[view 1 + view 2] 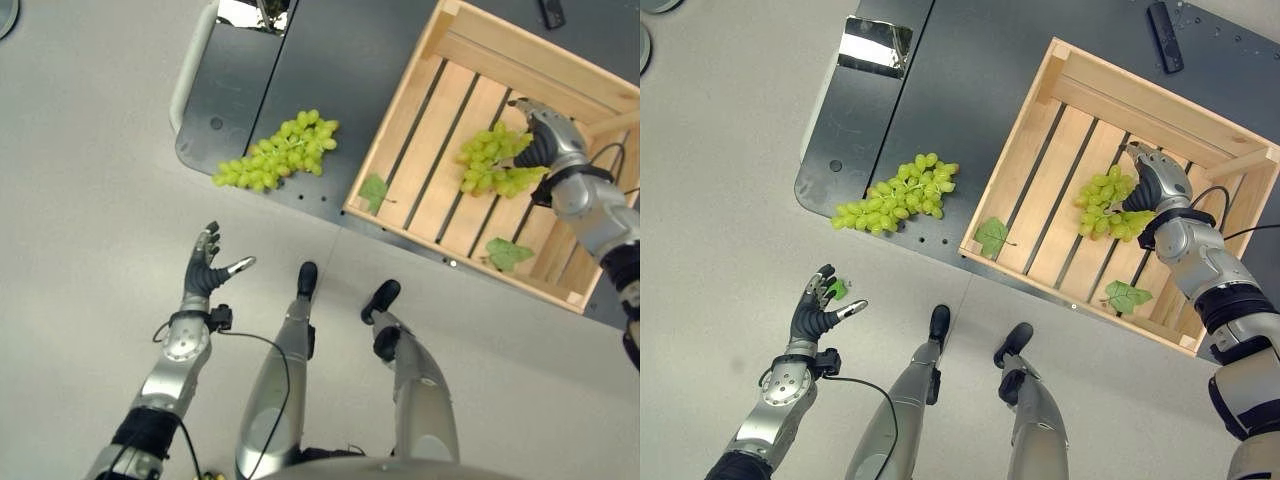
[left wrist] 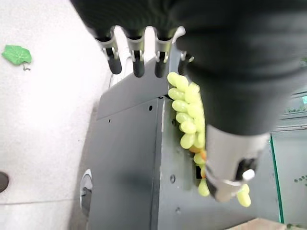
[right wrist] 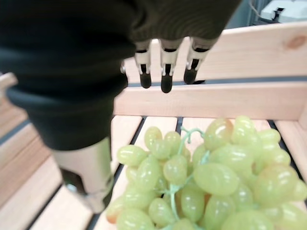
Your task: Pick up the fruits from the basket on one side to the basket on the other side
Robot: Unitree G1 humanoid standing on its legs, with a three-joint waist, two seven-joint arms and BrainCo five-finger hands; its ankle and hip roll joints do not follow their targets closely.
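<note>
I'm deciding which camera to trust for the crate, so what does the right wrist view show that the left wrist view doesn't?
The right wrist view shows the right hand over a grape bunch lying on the slats of the wooden crate. The left wrist view shows the left hand, another grape bunch on the dark platform, and a green leaf on the floor. Both show green grapes past straight, open fingers.
</note>
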